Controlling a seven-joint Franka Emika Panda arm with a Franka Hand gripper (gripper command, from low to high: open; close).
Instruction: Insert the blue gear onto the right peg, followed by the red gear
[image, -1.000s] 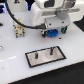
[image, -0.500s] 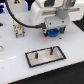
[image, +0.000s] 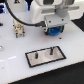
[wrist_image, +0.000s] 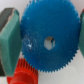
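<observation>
The blue gear (wrist_image: 52, 30) fills the wrist view, a wide toothed disc with a centre hole. My gripper (wrist_image: 45, 42) has a green-padded finger (wrist_image: 9, 40) against one side of it, and the other finger shows at the opposite edge. The red gear (wrist_image: 22, 74) lies right beside the blue one, partly under it. In the exterior view my gripper (image: 53, 33) is low over the white table with the blue gear (image: 53, 30) between its fingers. The red gear is mostly hidden there. The pale base plate (image: 46, 56) with a dark rim and two upright pegs lies nearer the camera; the right peg (image: 50, 50) is bare.
A small beige and dark object (image: 18, 30) stands on the white table (image: 70, 70) at the exterior view's left. The table's near edge meets a dark background at the bottom of the view.
</observation>
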